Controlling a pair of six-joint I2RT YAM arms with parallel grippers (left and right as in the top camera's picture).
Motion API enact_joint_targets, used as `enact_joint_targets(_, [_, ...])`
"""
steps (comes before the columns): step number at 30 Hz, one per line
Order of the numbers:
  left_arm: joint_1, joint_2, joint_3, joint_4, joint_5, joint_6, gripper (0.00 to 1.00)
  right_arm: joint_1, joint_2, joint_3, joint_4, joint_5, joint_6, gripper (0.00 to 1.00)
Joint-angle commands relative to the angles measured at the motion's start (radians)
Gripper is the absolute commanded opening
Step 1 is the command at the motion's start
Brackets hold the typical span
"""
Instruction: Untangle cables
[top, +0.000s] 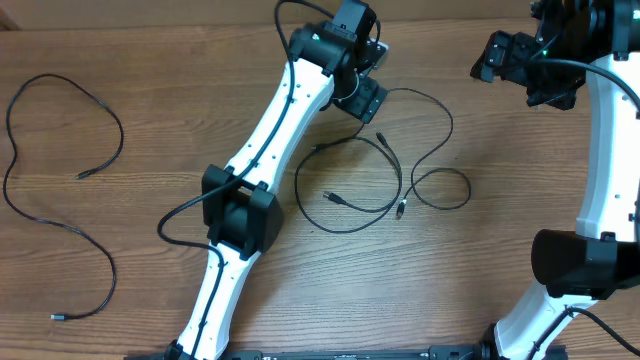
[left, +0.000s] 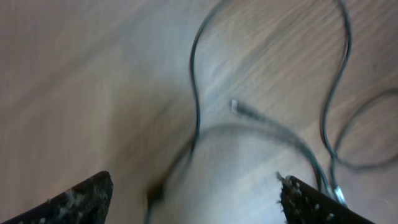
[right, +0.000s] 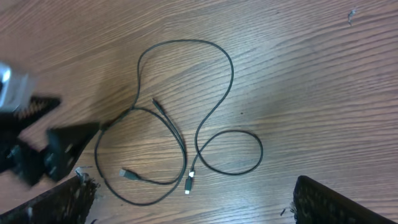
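Now | left gripper (top: 366, 98) spread, empty, nearest | tangled cables (right: 232, 71) lie just below-right of it at overhead centre | right gripper (top: 505, 60) spread too, upper right, farther off.

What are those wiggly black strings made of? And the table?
The cables look like bendy black rubber or plastic, matte, since they curl in loose loops. Some plug tips glint silvery, so they are probably metal. The table looks like wood, or a wood-print top: brown with grain lines.
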Motion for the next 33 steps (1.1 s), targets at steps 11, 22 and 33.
enact_joint_targets(11, [-0.020,0.245,0.012,0.460,0.191,0.117,0.76,0.003,-0.015,0.023,0.002,0.000,-0.013,1.00])
enact_joint_targets(22, [-0.033,0.291,0.012,0.481,0.179,0.132,0.64,0.003,-0.015,0.023,-0.008,-0.001,-0.013,1.00])
enact_joint_targets(33, [-0.031,0.220,0.014,0.380,0.177,0.017,0.04,0.003,-0.015,0.023,-0.005,-0.001,-0.013,1.00])
